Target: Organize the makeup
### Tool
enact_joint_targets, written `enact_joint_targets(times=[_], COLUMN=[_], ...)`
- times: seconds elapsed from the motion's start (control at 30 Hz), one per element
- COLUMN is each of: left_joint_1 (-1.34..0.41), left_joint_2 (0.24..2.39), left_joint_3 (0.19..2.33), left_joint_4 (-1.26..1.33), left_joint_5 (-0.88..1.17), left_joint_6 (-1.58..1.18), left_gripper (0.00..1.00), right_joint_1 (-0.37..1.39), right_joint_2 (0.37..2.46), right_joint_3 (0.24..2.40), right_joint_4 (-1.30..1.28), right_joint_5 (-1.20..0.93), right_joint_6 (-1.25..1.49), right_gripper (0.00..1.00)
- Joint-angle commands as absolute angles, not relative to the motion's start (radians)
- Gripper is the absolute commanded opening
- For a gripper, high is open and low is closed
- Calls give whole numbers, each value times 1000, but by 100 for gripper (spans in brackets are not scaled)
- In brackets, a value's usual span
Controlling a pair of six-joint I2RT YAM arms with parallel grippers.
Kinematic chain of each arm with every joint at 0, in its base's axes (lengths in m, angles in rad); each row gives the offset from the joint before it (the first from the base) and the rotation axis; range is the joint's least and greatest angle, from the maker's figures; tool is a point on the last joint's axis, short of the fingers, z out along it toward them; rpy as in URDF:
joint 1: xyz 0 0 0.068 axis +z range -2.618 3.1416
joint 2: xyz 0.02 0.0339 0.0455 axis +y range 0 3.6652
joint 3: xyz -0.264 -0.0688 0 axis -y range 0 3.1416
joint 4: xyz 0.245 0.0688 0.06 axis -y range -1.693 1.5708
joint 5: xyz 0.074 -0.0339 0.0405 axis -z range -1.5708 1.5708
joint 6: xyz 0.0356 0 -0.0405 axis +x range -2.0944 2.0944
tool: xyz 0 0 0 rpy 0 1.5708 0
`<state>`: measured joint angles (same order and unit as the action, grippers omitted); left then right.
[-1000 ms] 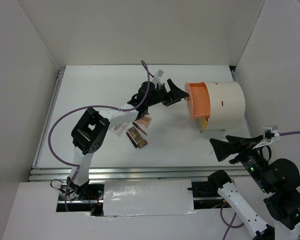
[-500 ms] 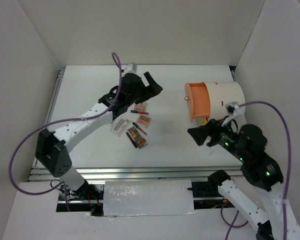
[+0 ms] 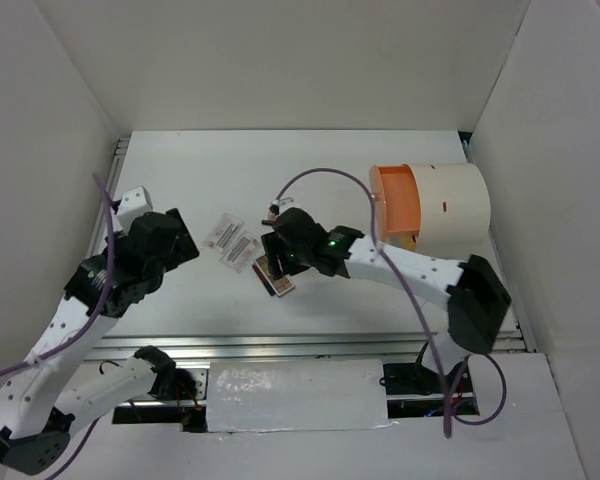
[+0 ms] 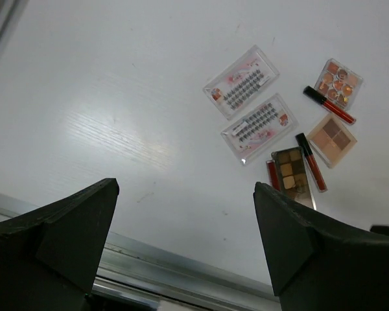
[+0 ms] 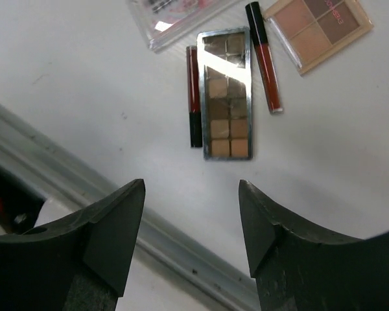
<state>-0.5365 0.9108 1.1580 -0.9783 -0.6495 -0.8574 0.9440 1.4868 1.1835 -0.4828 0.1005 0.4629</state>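
Note:
The makeup lies in a cluster mid-table. In the left wrist view I see two white pink-printed packets (image 4: 241, 82) (image 4: 259, 127), a long brown palette (image 4: 292, 175), a square palette (image 4: 332, 131), a pink-orange palette (image 4: 339, 83) and red sticks (image 4: 329, 103). My left gripper (image 4: 185, 188) is open and empty, high at the table's left (image 3: 180, 240), away from the makeup. My right gripper (image 5: 191, 184) is open and empty, hovering just near of the long palette (image 5: 227, 94) and a dark red stick (image 5: 194, 94). In the top view it (image 3: 272, 250) covers part of the cluster.
A large white cylinder (image 3: 450, 205) with an orange drawer front (image 3: 395, 200) lies at the right back. A metal rail (image 5: 181, 246) runs along the table's near edge. White walls enclose the table on three sides.
My left arm has pulled back from over the makeup to the table's left side. My right arm has swung from the right side across to above the makeup cluster.

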Motion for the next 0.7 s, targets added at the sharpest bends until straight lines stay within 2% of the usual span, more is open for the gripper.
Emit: enact_joint_targets(times=[0.0, 0.1, 0.23, 0.43, 0.67], left_joint_1=[-528, -528, -523, -522, -522], left_joint_2=[815, 666, 522, 514, 555], left_joint_3=[1114, 1013, 982, 971, 974], left_joint_4=[-1010, -910, -838, -831, -835], left_joint_5=[-712, -707, -669, -649, -637], left_joint_6=[-715, -693, -660, -650, -644], left_gripper=[99, 99, 99, 99, 99], right_joint_1=[962, 969, 974, 999, 1002], right_joint_2=[1676, 1797, 1855, 1943, 1987], right_joint_3=[1279, 1351, 1400, 1494, 1473], right_joint_4=[-414, -417, -399, -437, -404], right_joint_5=[250, 252, 233, 212, 181], right_joint_6=[442, 430, 417, 407, 423], right_gripper=[68, 68, 66, 63, 61])
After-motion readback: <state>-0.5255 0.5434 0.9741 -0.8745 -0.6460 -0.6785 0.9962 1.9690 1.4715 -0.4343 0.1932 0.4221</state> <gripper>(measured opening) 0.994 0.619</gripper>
